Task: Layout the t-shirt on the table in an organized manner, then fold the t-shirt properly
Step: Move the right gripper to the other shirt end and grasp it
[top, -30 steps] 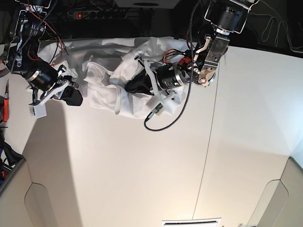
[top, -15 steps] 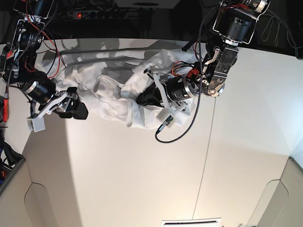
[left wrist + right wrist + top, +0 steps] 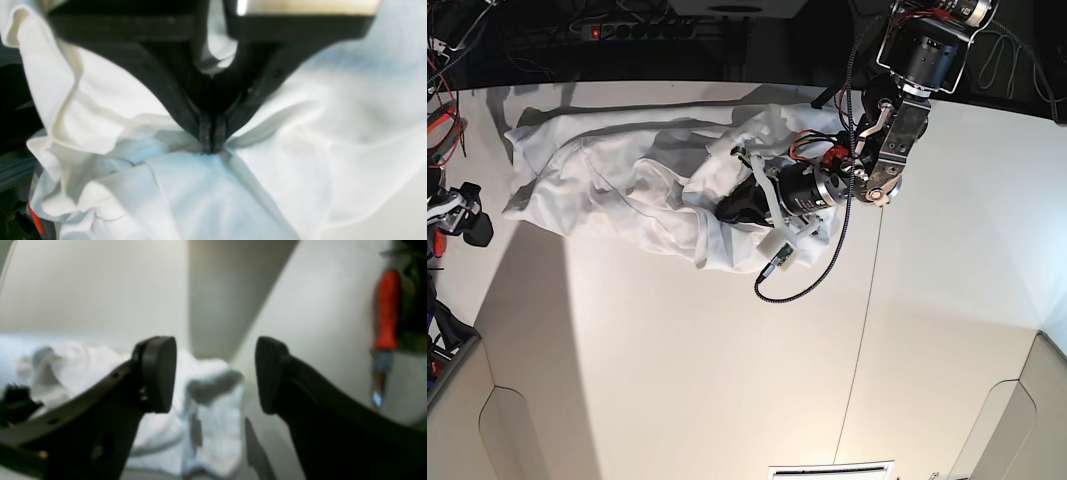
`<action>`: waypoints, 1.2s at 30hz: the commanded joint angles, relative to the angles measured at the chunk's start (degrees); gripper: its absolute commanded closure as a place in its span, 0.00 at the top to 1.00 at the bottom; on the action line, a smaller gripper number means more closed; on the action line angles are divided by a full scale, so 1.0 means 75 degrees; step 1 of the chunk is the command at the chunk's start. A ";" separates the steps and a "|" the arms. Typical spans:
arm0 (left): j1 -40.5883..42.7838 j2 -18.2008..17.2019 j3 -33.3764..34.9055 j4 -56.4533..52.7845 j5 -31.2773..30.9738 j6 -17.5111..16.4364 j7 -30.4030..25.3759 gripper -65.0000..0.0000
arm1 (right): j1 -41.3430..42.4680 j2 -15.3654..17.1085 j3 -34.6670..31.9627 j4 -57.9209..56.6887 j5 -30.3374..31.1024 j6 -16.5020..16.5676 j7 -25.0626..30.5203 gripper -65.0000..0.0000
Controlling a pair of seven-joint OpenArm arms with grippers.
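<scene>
The white t-shirt (image 3: pixel 617 190) lies crumpled along the far side of the table (image 3: pixel 727 380), its left part spread wider than its bunched right part. My left gripper (image 3: pixel 727 210) reaches in from the right. In the left wrist view its fingertips (image 3: pixel 204 133) are pressed together on a pinch of the t-shirt (image 3: pixel 300 160), and folds radiate from the grip. My right gripper (image 3: pixel 467 225) hangs at the far left, off the cloth. In the right wrist view it (image 3: pixel 213 373) stands open and empty, with the t-shirt's edge (image 3: pixel 213 413) below and beyond it.
A thin dark seam (image 3: pixel 867 300) crosses the tabletop right of the middle. A red-handled tool (image 3: pixel 387 310) lies near the right gripper at the table's left edge. A power strip (image 3: pixel 627 30) and cables run behind the far edge.
My right gripper has opened, let go of the shirt's left edge and pulled away to the far left. The freed cloth now lies spread out. My left gripper keeps its grip.
</scene>
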 commanded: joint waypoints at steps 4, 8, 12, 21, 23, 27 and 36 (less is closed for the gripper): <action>-0.0119 0.0000 -0.0015 0.0073 0.0020 0.0068 0.0003 0.00 | -0.0338 0.0157 0.0015 -0.0446 0.0490 0.0111 0.0125 0.57; -0.0119 -0.0003 -0.0015 0.0073 0.0020 0.0068 0.0003 0.00 | -0.0361 0.0157 -0.0026 -0.1591 0.0766 0.0233 0.0423 0.57; -0.0119 -0.0003 -0.0015 0.0073 0.0020 0.0068 0.0003 0.00 | -0.0361 0.0157 -0.0318 -0.2393 0.0766 0.0254 0.0781 0.57; -0.0119 -0.0003 -0.0015 0.0073 0.0020 0.0068 0.0003 0.00 | -0.0358 0.0154 -0.1749 -0.2594 -0.0119 0.0216 0.1256 0.69; -0.0119 -0.0003 -0.0015 0.0073 0.0020 0.0068 0.0006 0.00 | -0.0358 0.0154 -0.1903 -0.2594 -0.0152 0.0192 0.1326 0.69; -0.0117 -0.0003 -0.0015 0.0073 0.0020 0.0068 0.0006 0.00 | -0.0358 0.0154 -0.1944 -0.2594 -0.0082 0.0195 0.1323 0.69; -0.0119 -0.0003 -0.0015 0.0073 0.0020 0.0068 0.0006 0.00 | -0.0358 0.0154 -0.1944 -0.2594 0.1037 0.0227 0.0638 0.68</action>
